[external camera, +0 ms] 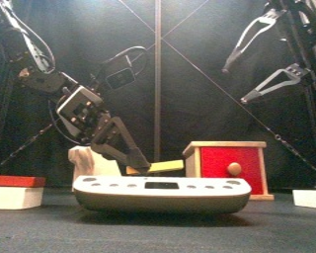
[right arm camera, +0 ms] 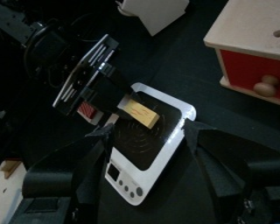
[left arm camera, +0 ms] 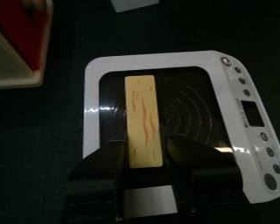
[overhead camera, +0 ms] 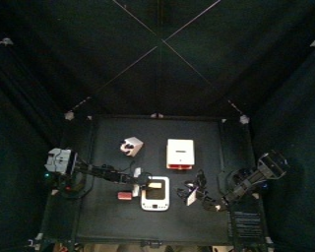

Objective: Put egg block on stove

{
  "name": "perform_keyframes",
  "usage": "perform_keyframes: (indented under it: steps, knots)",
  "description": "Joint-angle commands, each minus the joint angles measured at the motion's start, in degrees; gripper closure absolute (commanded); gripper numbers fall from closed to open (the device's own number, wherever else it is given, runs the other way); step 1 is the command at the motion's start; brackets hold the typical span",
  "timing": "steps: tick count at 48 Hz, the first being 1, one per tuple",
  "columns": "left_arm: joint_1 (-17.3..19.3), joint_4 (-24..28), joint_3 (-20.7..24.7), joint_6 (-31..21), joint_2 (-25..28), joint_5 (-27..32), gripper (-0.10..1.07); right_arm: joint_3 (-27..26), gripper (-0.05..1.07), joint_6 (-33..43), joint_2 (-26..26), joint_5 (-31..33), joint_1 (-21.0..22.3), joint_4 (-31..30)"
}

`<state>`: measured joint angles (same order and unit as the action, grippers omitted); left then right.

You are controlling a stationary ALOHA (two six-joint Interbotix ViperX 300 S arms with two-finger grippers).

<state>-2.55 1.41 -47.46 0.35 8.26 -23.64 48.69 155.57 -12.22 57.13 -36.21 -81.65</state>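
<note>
**Item: egg block** [overhead camera: 125, 195]
- Description: small oblong block, red on top and whitish below.
- Location: on the worktop [overhead camera: 101, 133], just beside the stove [overhead camera: 154, 198] on the side the left arm reaches in from. It is not on the stove. The top view shows it apart from the casing.
- Handling (judged): looks like a rigid painted toy block, so light, hard and not fragile. The smooth faces may slide between the pads, and a piece this small and light could skid or tip if nudged before the jaws close.
- Where to hold (judged): two opposite upright faces, pinched squarely about halfway up from above. The side facing the stove looks the tighter one, so the faces running away from the stove give more room.

**Stove**
- White, flat casing with a dark ringed plate and a button strip along one edge.
- A yellow strip [left arm camera: 143, 118] is held just above the plate, leaving bare plate beside it.

**Left tool** [left arm camera: 145, 163]
- Low over the stove's plate. Its jaws flank the near end of the yellow strip and appear clamped on it, so it is not free for the block.

**Right tool** [right arm camera: 149, 144]
- Raised on the stove's far side from the egg block, jaws spread wide, holding nothing.

**Also present**
- Red-fronted box [external camera: 233, 163] behind the stove.
</note>
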Motion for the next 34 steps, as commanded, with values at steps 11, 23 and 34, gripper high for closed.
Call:
perform_keyframes:
  steps: [11, 23, 34]
  knots:
    - [0.09, 0.09, 1.23, 0.09, -0.62, -0.26, 0.34, -0.26, 0.08, 0.09, -0.7, -0.09, 0.09, -0.09]
    - [-0.09, 0.09, 1.41, 0.09, -0.53, -0.26, 0.23, -0.35, 0.08, 0.09, -0.62, -0.18, 0.09, -0.09]
    - [-0.09, 0.09, 1.49, 0.09, -0.62, -0.26, 0.22, -0.26, 0.08, 0.09, -0.62, -0.18, 0.09, -0.09]
